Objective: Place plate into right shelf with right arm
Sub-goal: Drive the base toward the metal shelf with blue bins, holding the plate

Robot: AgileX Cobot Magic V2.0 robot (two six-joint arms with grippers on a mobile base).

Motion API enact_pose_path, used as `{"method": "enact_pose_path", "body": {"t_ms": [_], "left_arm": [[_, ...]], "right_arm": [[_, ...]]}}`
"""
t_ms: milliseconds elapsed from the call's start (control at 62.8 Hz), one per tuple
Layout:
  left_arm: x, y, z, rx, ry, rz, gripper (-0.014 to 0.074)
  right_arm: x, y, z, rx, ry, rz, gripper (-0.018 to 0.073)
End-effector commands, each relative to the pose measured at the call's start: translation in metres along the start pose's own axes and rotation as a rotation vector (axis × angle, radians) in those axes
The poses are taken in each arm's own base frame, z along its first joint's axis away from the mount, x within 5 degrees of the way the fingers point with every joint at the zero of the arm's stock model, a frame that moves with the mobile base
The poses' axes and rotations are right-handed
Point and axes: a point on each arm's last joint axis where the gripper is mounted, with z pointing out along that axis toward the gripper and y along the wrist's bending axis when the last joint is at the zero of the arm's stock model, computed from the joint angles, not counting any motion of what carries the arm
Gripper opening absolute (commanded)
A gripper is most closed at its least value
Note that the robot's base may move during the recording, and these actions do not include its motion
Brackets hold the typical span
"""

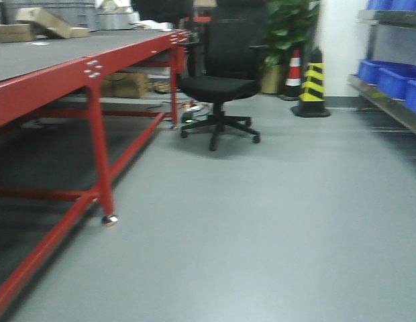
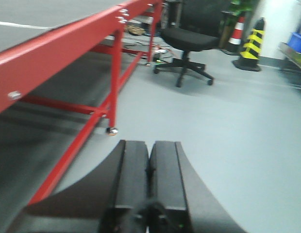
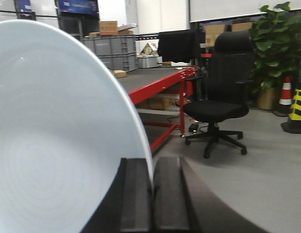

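First, in the exterior front-facing view, we locate the right shelf point(image 1: 379, 99) at the right edge of the frame. Its steel rail carries blue bins point(image 1: 396, 79). The red-framed table point(image 1: 94, 87) fills the left side. A black office chair point(image 1: 218, 87) stands at upper centre, near a potted plant point(image 1: 288, 33), a traffic cone point(image 1: 293, 74) and a yellow-and-black striped post point(image 1: 314, 87). All of these stand on a grey floor point(image 1: 262, 235).

Next, in the left wrist-mounted view, we find the left gripper point(image 2: 149, 145) at lower centre. Its two dark fingers are pressed together with nothing between them. It hangs above the floor, to the right of the table leg. The chair sits at upper centre, and one blue bin shows at the upper right edge.

Finally, in the right wrist-mounted view, we find the plate point(image 3: 53, 136) standing on edge and filling the left half of the frame. The right gripper point(image 3: 151, 167) at lower centre pinches the plate's rim, one finger on each face. Behind it, the table runs toward grey crates point(image 3: 114, 48) at upper left. The chair and the plant stand at upper right.
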Motion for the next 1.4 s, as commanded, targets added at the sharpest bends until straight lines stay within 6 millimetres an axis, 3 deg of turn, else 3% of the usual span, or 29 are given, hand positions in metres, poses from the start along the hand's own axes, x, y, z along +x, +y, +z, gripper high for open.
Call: {"method": "enact_pose_path", "body": {"t_ms": [0, 1385], "left_arm": [[-0.0047, -0.0009, 0.0000, 0.015, -0.080, -0.008, -0.0047], [-0.0047, -0.0009, 0.0000, 0.015, -0.080, -0.008, -0.0047]], "right_arm": [[-0.0157, -0.0013, 0.0015, 0.027, -0.093, 0.001, 0.0056], [-0.0159, -0.0012, 0.0010, 0.026, -0.094, 0.001, 0.0056]]}}
